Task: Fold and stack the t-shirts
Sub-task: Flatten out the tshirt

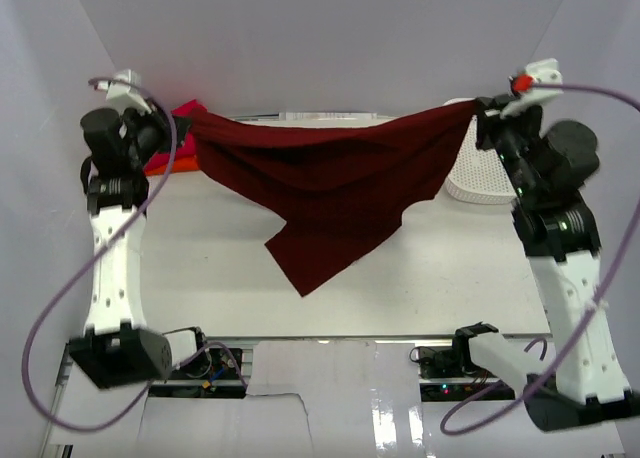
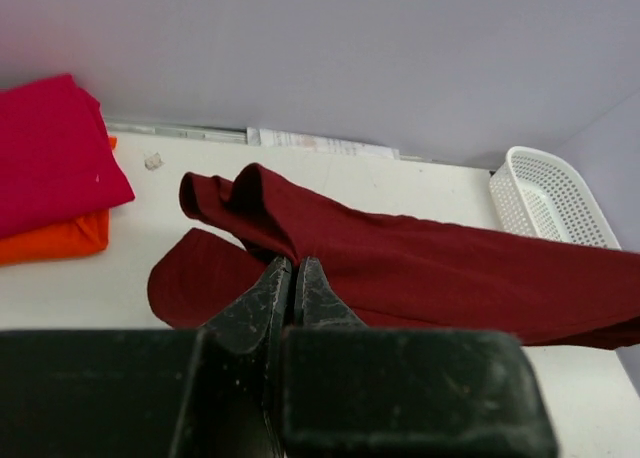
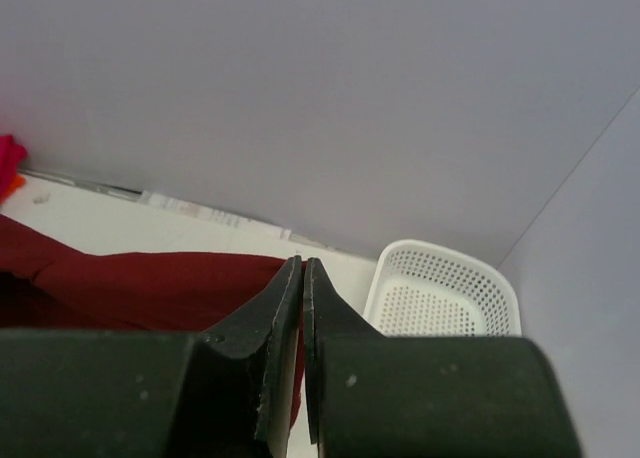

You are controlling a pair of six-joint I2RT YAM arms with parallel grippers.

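The dark maroon t-shirt point(image 1: 330, 183) hangs stretched between both arms above the table, its lower part drooping to a point near the middle. My left gripper point(image 1: 186, 124) is shut on its left end, where the cloth point(image 2: 420, 263) bunches at the fingertips of that gripper point(image 2: 293, 262). On the other side my right gripper point(image 1: 479, 112) is shut on the right corner, and maroon cloth point(image 3: 140, 288) runs off leftward from its closed jaws point(image 3: 302, 264). A folded crimson red t-shirt point(image 2: 45, 153) lies on top of an orange t-shirt point(image 2: 55, 236) at the back left.
A white mesh basket point(image 1: 482, 175) sits at the back right, just beside the right gripper, and shows in both wrist views point(image 2: 548, 196) point(image 3: 445, 293). Grey walls close in the back and both sides. Cables loop beside each arm.
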